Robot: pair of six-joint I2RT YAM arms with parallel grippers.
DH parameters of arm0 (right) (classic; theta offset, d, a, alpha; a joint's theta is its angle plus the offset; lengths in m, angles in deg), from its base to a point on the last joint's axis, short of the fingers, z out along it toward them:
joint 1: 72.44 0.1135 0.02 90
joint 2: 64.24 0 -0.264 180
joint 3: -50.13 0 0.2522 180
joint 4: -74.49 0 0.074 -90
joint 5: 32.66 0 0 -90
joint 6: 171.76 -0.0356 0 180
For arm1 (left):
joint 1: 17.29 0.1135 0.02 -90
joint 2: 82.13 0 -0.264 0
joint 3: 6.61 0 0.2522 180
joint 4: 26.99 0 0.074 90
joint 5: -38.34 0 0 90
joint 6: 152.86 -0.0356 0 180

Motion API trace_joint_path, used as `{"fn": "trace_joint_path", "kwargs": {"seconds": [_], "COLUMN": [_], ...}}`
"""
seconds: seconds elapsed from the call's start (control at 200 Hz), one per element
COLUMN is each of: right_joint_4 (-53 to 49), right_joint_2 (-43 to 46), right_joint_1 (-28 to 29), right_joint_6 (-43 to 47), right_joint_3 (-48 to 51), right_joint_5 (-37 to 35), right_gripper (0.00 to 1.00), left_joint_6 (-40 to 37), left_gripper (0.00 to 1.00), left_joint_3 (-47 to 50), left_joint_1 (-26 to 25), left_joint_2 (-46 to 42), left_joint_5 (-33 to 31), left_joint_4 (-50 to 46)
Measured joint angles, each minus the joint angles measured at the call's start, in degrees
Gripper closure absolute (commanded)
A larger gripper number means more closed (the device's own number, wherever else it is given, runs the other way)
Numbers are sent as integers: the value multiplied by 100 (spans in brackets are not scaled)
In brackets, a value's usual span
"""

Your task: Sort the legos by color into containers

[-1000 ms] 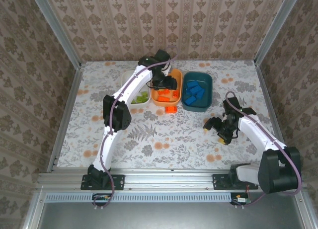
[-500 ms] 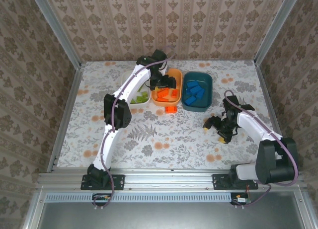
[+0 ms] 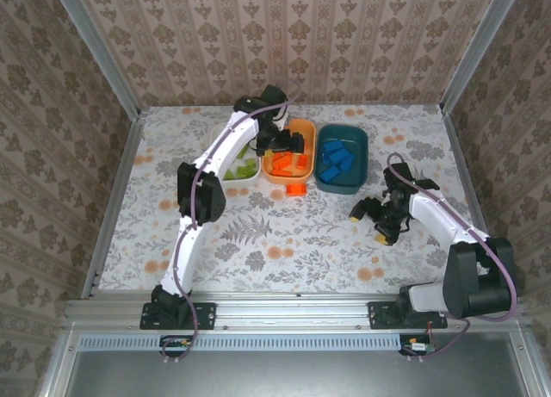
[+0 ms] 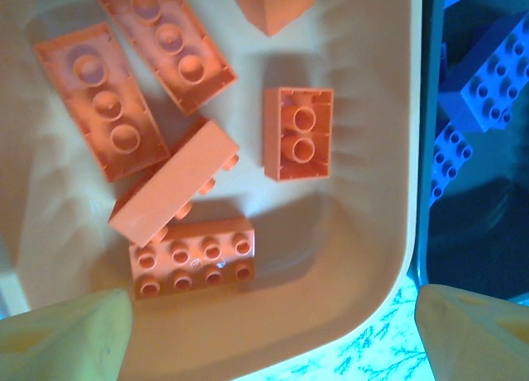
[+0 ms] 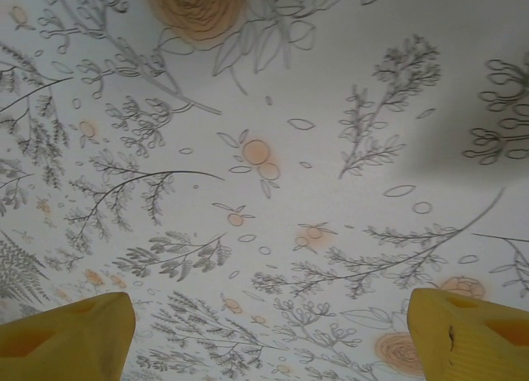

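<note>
My left gripper (image 3: pixel 288 143) hangs open over the orange tub (image 3: pixel 303 124). In the left wrist view its jaws (image 4: pixel 273 331) stand wide apart with nothing between them, and several orange bricks (image 4: pixel 192 255) lie loose in the tub (image 4: pixel 364 257) below. One orange brick (image 3: pixel 296 189) lies on the table just in front of that tub. Blue bricks (image 3: pixel 336 158) fill the teal tub (image 3: pixel 362 139), and green bricks (image 3: pixel 245 169) lie in the white tub (image 3: pixel 225 130). My right gripper (image 3: pixel 370 226) is open low over the patterned cloth, its jaws (image 5: pixel 269 331) empty.
The three tubs stand side by side at the back middle of the floral tablecloth (image 3: pixel 284 233). Metal frame posts and wallpapered walls close in the table on the left, right and back. The teal tub's edge and blue bricks (image 4: pixel 488 75) show right of the orange tub.
My left gripper's jaws have opened wide over the orange tub. My right gripper has drifted slightly left and toward the back, still open.
</note>
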Motion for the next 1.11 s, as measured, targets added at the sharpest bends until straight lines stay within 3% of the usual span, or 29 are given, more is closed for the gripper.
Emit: {"fn": "trace_joint_path", "kwargs": {"seconds": [0.065, 0.21, 0.47, 0.765, 1.105], "right_joint_4": [26, 201, 450, 719, 2479], "right_joint_2": [-7, -243, -586, -590, 1147], "right_joint_1": [63, 695, 1346, 1912, 3169], "right_joint_6": [-46, -289, -560, -610, 302], "right_joint_3": [-37, -289, -560, -667, 461], "right_joint_5": [0, -70, -278, -782, -2433], "right_gripper": [12, 11, 10, 2, 0], "left_joint_6": [-35, -105, -98, 262, 944], "left_gripper": [9, 8, 6, 0, 0], "left_joint_3": [57, 2090, 3899, 5287, 5974], "left_joint_1": [0, 46, 387, 844, 1285], "left_joint_2": [-72, -1318, -2924, -3545, -4009], "left_joint_5": [-24, -146, -223, 35, 590], "left_joint_4": [24, 479, 1178, 1978, 3003]}}
